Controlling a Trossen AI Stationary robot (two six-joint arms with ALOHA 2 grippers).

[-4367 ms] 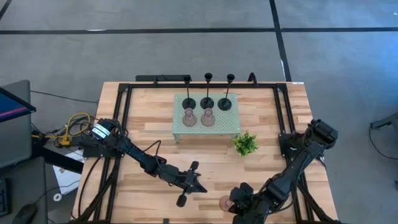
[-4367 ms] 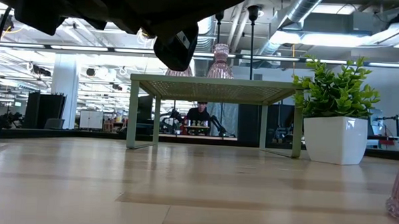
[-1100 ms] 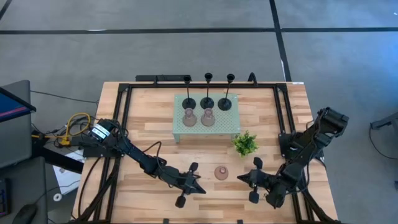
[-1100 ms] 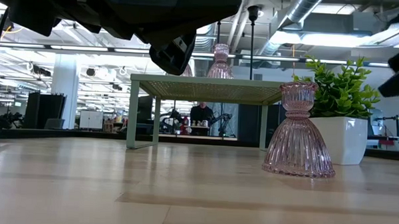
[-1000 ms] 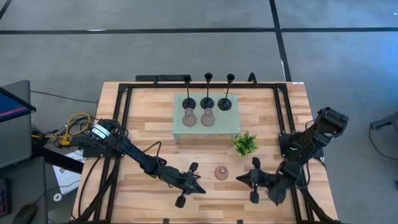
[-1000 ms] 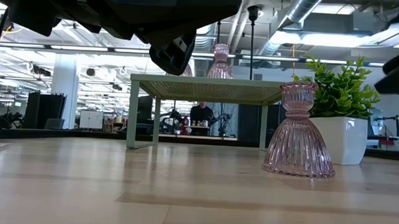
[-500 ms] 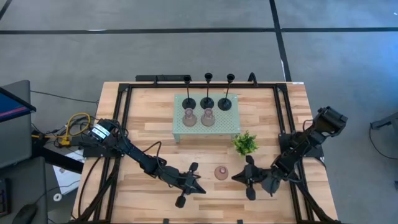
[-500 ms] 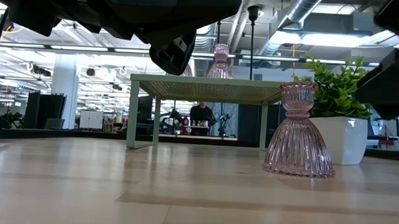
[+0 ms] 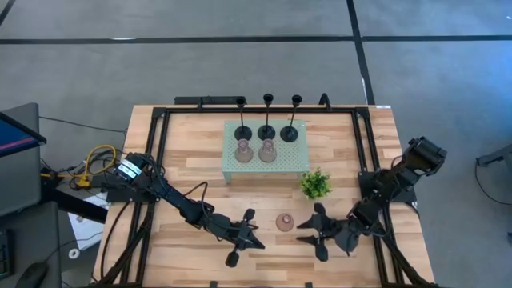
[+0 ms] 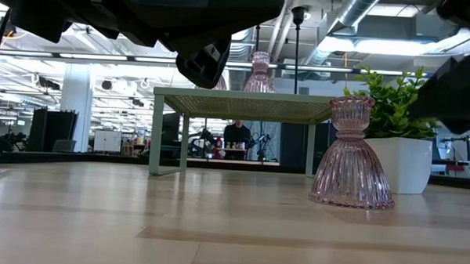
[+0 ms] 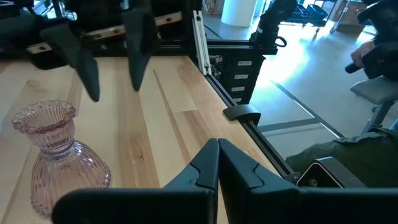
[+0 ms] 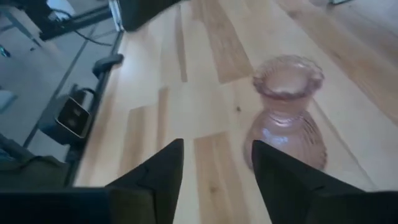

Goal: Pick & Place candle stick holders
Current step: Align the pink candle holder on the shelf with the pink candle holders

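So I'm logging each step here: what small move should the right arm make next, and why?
Probably ease the right gripper forward around the pink holder. Its fingers stand open and aimed at the holder, which stands upright on the table, short of the jaws and untouched. Two pink holders already sit on the green tray. The left gripper waits shut on the holder's other side.

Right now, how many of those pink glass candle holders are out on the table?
3. Two stand side by side on the pale green tray: one and its neighbour. The third stands alone on the bare wood nearer the front, between the two arms. None seems hidden.
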